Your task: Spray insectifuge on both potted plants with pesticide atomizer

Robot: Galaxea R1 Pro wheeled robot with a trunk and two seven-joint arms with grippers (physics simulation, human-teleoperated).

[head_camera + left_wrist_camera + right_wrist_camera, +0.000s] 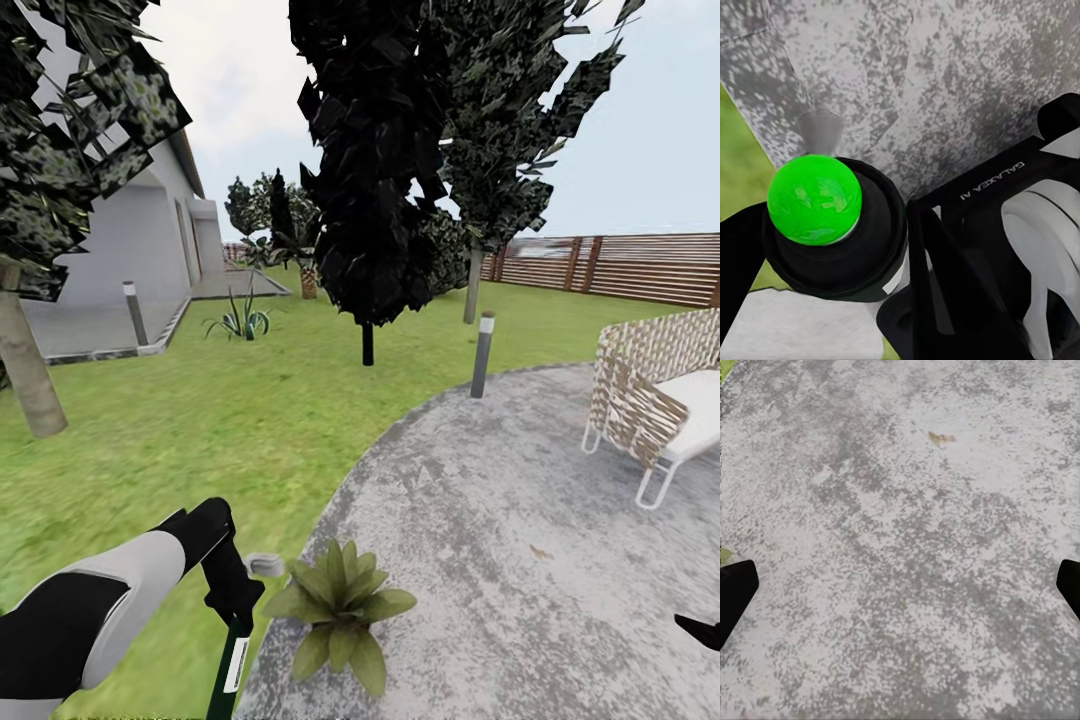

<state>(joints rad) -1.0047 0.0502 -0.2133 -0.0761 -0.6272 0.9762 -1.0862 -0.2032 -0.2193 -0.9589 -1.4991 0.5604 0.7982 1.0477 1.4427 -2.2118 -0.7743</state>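
Note:
My left gripper (232, 592) is shut on the pesticide atomizer (230, 668), a slim dark green bottle with a white label band, held low at the lawn's edge. A potted plant (340, 610), a low rosette of olive-green leaves, sits just right of it on the rim of the grey patio (500, 520). In the left wrist view the atomizer's bright green cap (814, 199) and black collar sit between the black fingers (945, 285). My right gripper (900, 592) is open over bare paving, its tip (700, 632) at the head view's lower right.
A grey bollard lamp (482, 355) stands at the patio's far rim, another (134, 312) by the house. A wicker chair (655, 400) is at right. A dark tree (367, 200), a trunk (25, 375), an agave (240, 320) and a slatted fence (620, 265) surround the lawn.

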